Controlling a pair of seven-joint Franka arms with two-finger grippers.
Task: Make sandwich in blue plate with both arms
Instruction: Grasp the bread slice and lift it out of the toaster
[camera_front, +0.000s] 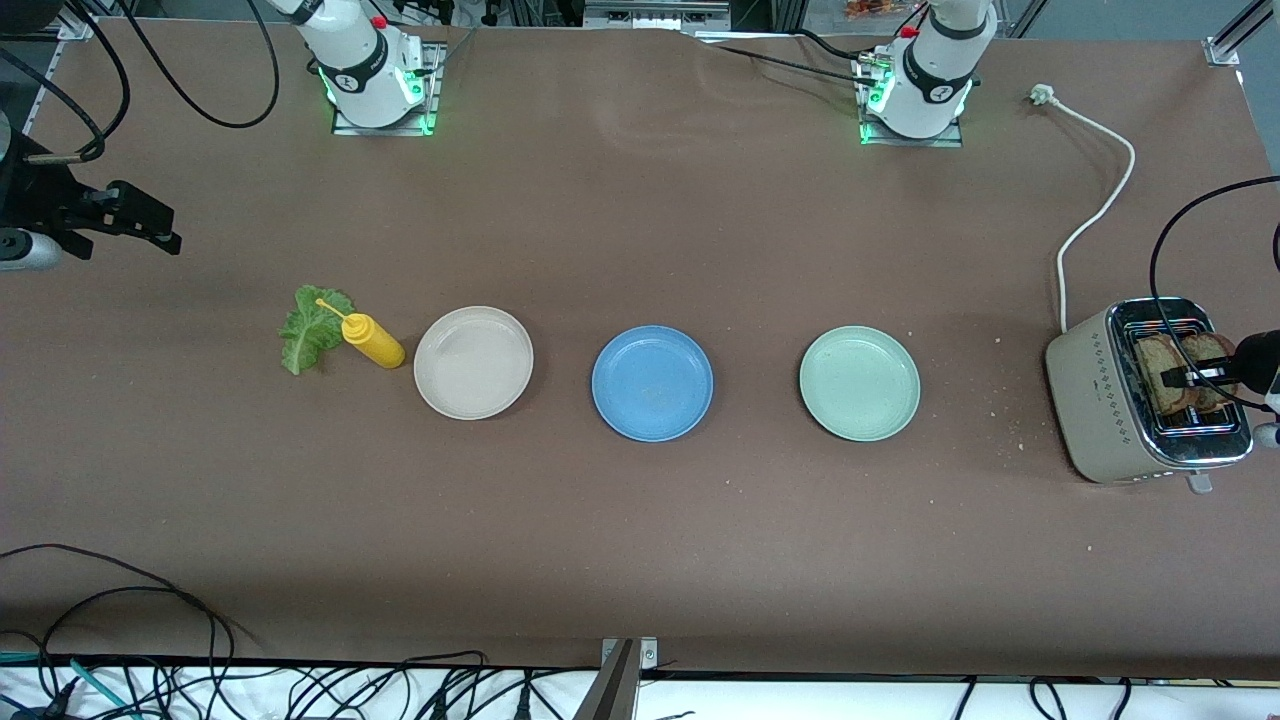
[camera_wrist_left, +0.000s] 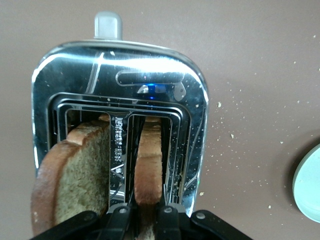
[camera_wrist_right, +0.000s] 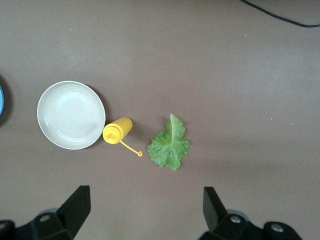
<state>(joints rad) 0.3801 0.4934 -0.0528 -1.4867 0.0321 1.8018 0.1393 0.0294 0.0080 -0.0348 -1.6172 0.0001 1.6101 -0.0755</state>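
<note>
Toast slice (camera_wrist_left: 149, 165) stands in one toaster (camera_front: 1100, 400) slot, pinched at its top edge by the left gripper (camera_wrist_left: 141, 216), whose fingers are closed on it. Fetching the first bread is the step in hand; next it calls for a straight lift, then carrying to the empty blue plate (camera_front: 652, 383) mid-tabletop. Over the lettuce leaf (camera_wrist_right: 170, 145), the right gripper (camera_wrist_right: 145, 207) waits, fingers wide apart.

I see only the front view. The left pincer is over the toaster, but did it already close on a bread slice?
Observer: Yes. In the left wrist view, the left pincer is shut on one toast slice standing in the toaster.
Operator: Is the second slot empty?
Observer: No, another toast slice stands there, untouched.
Operator: And the right pincer?
Observer: The right pincer is open, above the table near the lettuce leaf and yellow sauce bottle.
</note>
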